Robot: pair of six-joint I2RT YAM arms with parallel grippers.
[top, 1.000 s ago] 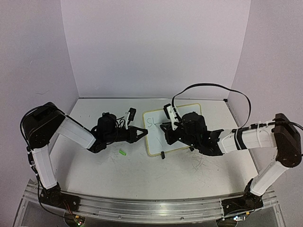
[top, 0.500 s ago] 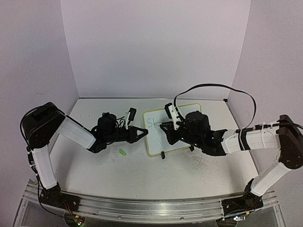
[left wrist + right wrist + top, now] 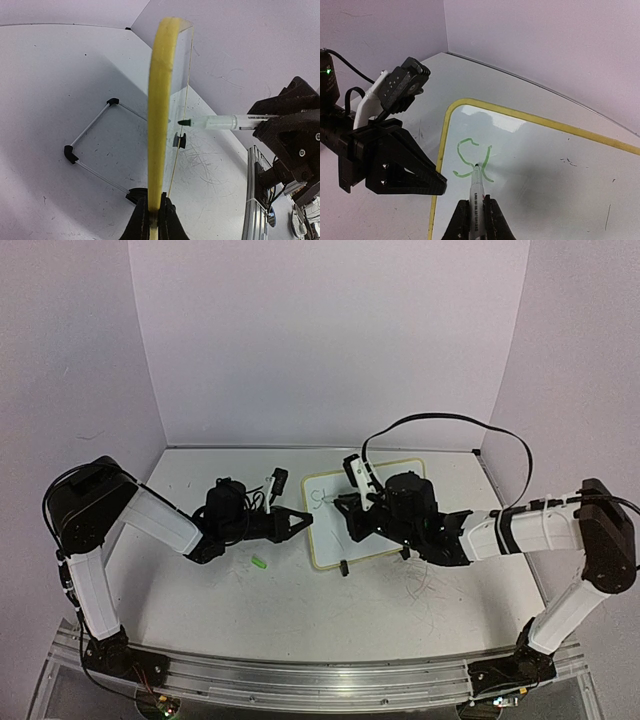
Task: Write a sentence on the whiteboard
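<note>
The whiteboard stands tilted on its wire stand at mid-table. My left gripper is shut on its yellow left rim, and the fingers pinch that edge from both sides. My right gripper is shut on a clear-barrelled green marker. The marker's tip touches the board's upper left part. Of the sentence, only a green "S" and a "t" stroke beside it show. From the left wrist view the marker points at the board face.
A small green marker cap lies on the table in front of the left gripper. The grey wire stand juts out behind the board. Grey scuff marks cover the tabletop on the right. Walls close in the back and both sides.
The right gripper has shifted slightly over the board's upper left with the marker on it, and the stroke beside the "S" has grown. The left arm has held still.
</note>
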